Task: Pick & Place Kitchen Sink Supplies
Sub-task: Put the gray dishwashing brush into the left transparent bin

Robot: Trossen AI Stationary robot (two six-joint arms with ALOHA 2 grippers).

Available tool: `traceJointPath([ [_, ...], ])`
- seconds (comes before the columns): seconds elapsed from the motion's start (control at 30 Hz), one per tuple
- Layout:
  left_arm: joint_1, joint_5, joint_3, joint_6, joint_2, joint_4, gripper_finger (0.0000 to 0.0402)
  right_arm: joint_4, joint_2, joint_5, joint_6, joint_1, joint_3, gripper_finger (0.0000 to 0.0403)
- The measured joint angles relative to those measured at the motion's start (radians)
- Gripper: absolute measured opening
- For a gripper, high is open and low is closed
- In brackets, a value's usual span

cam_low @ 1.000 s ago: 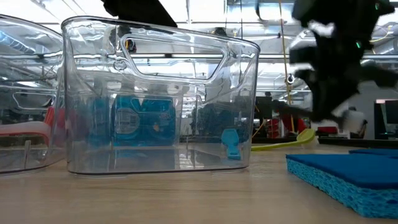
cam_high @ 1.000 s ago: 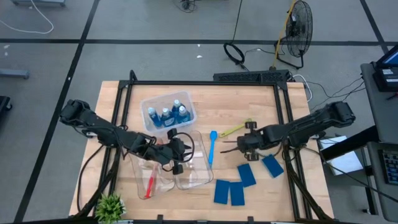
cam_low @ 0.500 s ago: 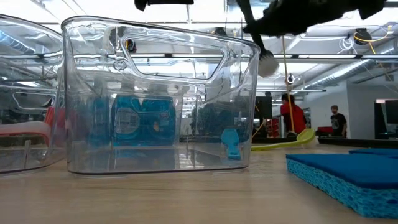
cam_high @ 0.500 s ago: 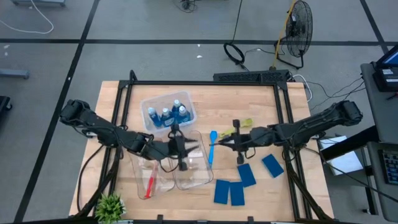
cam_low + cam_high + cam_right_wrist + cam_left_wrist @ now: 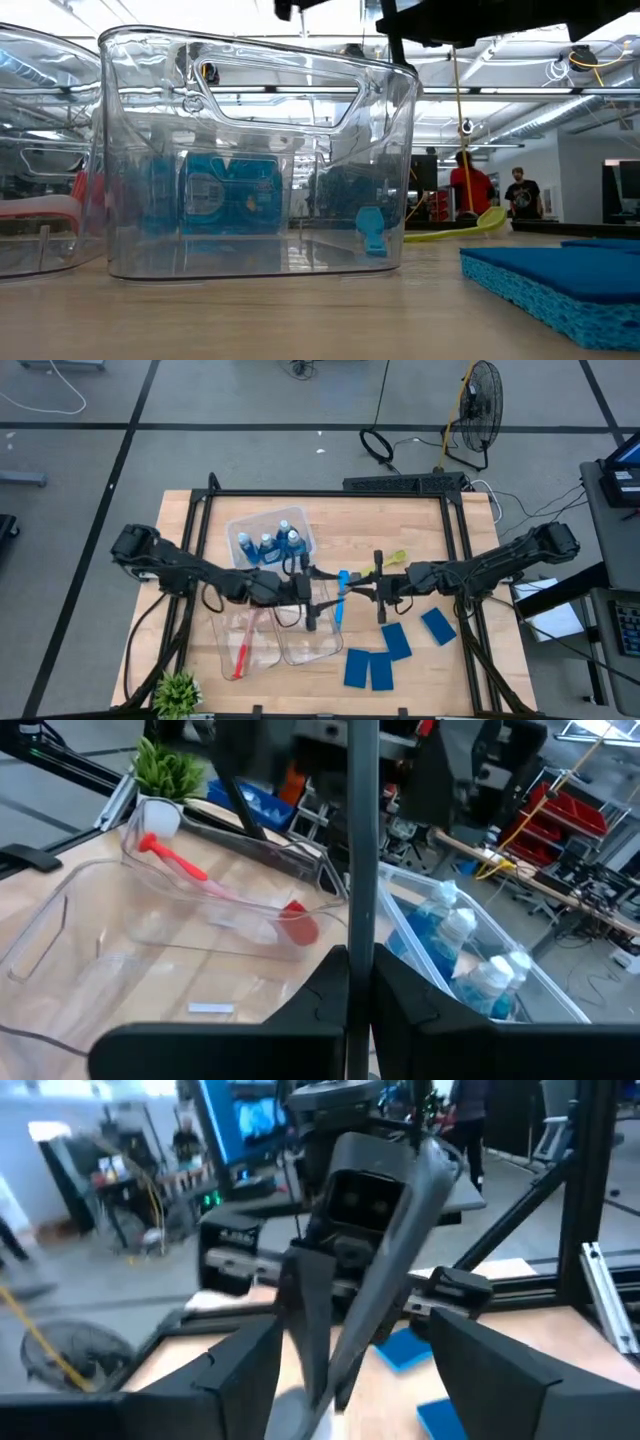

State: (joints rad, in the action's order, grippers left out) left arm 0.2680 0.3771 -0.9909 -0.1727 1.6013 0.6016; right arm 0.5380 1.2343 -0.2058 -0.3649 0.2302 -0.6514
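Observation:
My right gripper (image 5: 352, 592) hangs level above the table's middle, shut on a slim dark grey brush (image 5: 360, 840). My left gripper (image 5: 322, 598) faces it over the clear bins, open, its fingers (image 5: 240, 1370) standing on either side of the brush's handle; I cannot tell whether they touch it. A blue brush (image 5: 340, 598) and a yellow-green brush (image 5: 387, 565) lie flat on the table below. Blue bottles (image 5: 270, 545) stand in the far bin. A red brush (image 5: 240, 655) lies in the near-left bin. Blue sponges (image 5: 370, 668) lie flat at the near right. My right gripper pinches the grey brush's handle (image 5: 360, 935) between its two shut fingers, which come level from the table's right. The brush is lifted clear of the table and reaches out toward my left gripper. The fingers hide which stretch of the handle they have.
Three clear bins crowd the left middle: the bottle bin (image 5: 240, 525), the red-brush bin (image 5: 222, 650) and a bin beside it (image 5: 325, 645). A green potted plant (image 5: 177, 690) stands at the near left corner. A black frame rail (image 5: 330, 494) runs along the far edge.
My right gripper has risen from the table near the sponges and tipped from pointing down to level, carrying the grey brush up clear of the table. My left gripper has gone toward the table's right edge, over the bins, up to the right gripper.

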Motion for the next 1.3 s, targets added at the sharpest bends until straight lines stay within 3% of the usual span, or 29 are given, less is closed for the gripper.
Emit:
traceJointPath([
  [0.17, -0.021, -0.035, 0.000, -0.094, 0.064, 0.180, 0.0258, 0.002, 0.000, 0.001, 0.000, 0.000, 0.000, 0.0011],
  [0.4, -0.065, -0.139, 0.000, -0.050, 0.082, 0.216, 0.0218, 0.004, 0.000, -0.003, -0.007, 0.000, 0.000, 0.0012],
  [0.53, -0.078, -0.185, 0.000, -0.035, 0.083, 0.213, 0.0151, 0.000, -0.001, -0.002, -0.008, 0.000, 0.000, 0.0012],
  [0.67, -0.073, -0.205, 0.000, -0.059, 0.081, 0.215, 0.0037, -0.007, -0.001, 0.000, -0.004, 0.000, 0.000, 0.0015],
  [0.8, -0.049, -0.114, 0.000, -0.007, 0.031, 0.159, 0.0026, -0.001, -0.001, 0.000, 0.029, -0.001, -0.003, 0.0036],
  [0.9, -0.003, 0.020, 0.000, 0.016, -0.076, -0.004, 0.0023, -0.027, -0.001, -0.004, 0.052, -0.002, 0.000, 0.0071],
  [1.0, 0.057, 0.156, -0.003, 0.143, -0.194, -0.249, 0.0020, -0.034, -0.001, -0.003, 0.075, -0.002, 0.000, 0.0108],
  [1.13, 0.156, 0.282, -0.002, 0.437, -0.337, -0.611, 0.0020, -0.058, 0.000, -0.004, 0.086, -0.002, 0.000, 0.0147],
  [1.3, 0.289, 0.320, -0.002, 0.893, -0.463, -0.978, 0.0020, -0.056, -0.001, -0.006, 0.089, -0.002, 0.000, 0.0170],
])
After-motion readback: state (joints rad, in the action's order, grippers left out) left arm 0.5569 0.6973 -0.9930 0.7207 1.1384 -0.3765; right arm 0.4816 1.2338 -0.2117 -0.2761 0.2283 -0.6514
